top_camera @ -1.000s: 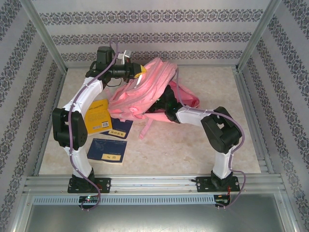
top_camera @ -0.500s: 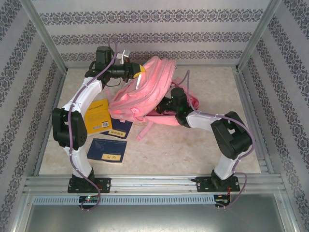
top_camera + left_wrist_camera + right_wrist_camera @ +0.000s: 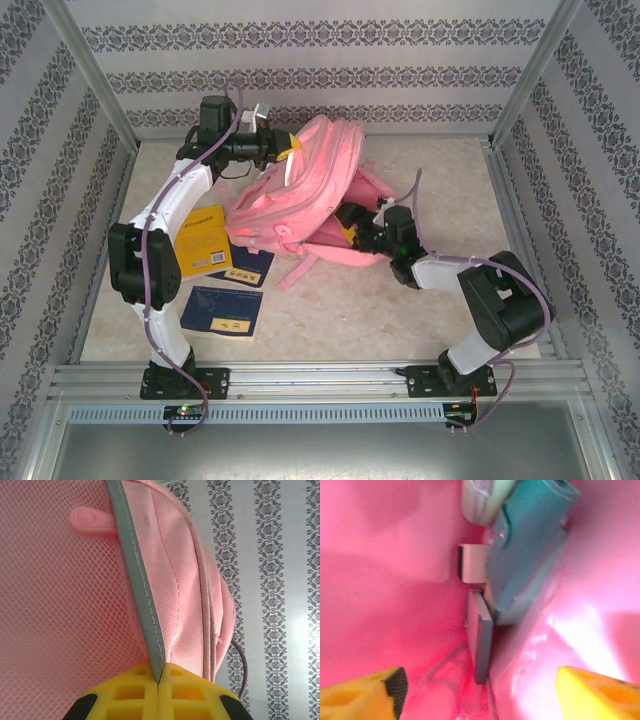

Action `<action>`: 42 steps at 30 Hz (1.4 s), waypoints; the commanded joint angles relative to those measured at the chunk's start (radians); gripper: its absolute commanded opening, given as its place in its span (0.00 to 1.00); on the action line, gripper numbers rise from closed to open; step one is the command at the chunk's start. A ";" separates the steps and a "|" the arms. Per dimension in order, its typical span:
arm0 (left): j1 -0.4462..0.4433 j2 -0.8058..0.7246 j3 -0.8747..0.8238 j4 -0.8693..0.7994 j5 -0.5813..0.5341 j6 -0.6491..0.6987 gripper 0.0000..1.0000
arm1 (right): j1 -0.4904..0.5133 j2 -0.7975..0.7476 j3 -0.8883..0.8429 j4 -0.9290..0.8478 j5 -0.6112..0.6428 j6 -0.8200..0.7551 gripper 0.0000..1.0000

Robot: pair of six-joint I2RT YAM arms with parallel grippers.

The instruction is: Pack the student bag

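In the top external view, we see the student bag (image 3: 305, 185), a large pink fabric backpack. It lies on the beige stone-pattern table (image 3: 420, 300), toward the far middle, with its far end raised. The left gripper (image 3: 291, 150) is at that raised end, and its yellow fingers are pressed together on the edge of the bag. The right gripper (image 3: 348, 228) is low at the right side of the bag, against the pink fabric; from here we cannot tell how its jaws stand. Left of the bag, a yellow paperback book (image 3: 203, 240) lies flat, just beside a thin dark blue booklet (image 3: 250, 266). A second dark blue booklet (image 3: 222, 310) lies nearer to the arm bases.

In the left wrist view, the left gripper (image 3: 159, 677) is closed with no gap between its fingers. It pinches a grey stitched trim strip (image 3: 137, 580) that runs along the student bag (image 3: 190, 580). Left of the strip there is a pink mesh panel (image 3: 55, 615) with a pink rubber zip pull (image 3: 92, 522). Behind the bag stands a white wall with grey ornament stripes (image 3: 280, 580).

In the right wrist view, we look into the student bag (image 3: 385, 580), with pink lining on all sides. The right gripper (image 3: 480, 695) has its yellow fingers wide apart, and nothing is between them. Deeper inside is a teal object, whose kind we cannot tell. Below it, a grey flat slab (image 3: 481, 640) stands on its edge.
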 commanded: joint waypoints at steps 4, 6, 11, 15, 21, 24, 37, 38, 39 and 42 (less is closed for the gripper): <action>-0.079 0.115 0.315 -0.195 -0.058 0.183 0.00 | 0.119 0.134 -0.009 0.102 0.067 -0.035 0.65; -0.124 0.175 0.447 -0.323 -0.094 0.256 0.00 | 0.128 0.180 0.002 0.139 0.067 -0.021 0.63; -0.182 0.257 0.515 -0.301 -0.100 0.244 0.00 | 0.127 0.213 0.010 0.137 0.101 -0.058 0.63; -0.216 0.316 0.542 -0.347 -0.106 0.281 0.00 | 0.102 0.199 -0.013 0.134 0.112 -0.071 0.64; -0.214 0.350 0.543 -0.465 -0.159 0.391 0.00 | 0.075 0.104 -0.110 0.146 0.103 -0.061 0.74; -0.214 0.352 0.523 -0.492 -0.176 0.423 0.00 | 0.071 0.032 -0.173 0.167 0.122 -0.055 0.78; -0.216 0.258 0.213 -0.340 -0.203 0.458 0.06 | 0.041 -0.522 -0.380 -0.197 0.344 -0.188 0.90; -0.216 0.252 0.194 -0.328 -0.204 0.454 0.07 | 0.022 -0.573 -0.388 -0.228 0.345 -0.196 0.92; -0.216 0.245 0.179 -0.318 -0.202 0.448 0.09 | 0.000 -0.618 -0.395 -0.253 0.336 -0.205 0.94; -0.216 0.227 0.147 -0.286 -0.206 0.436 0.10 | -0.062 -0.734 -0.404 -0.367 0.311 -0.213 0.95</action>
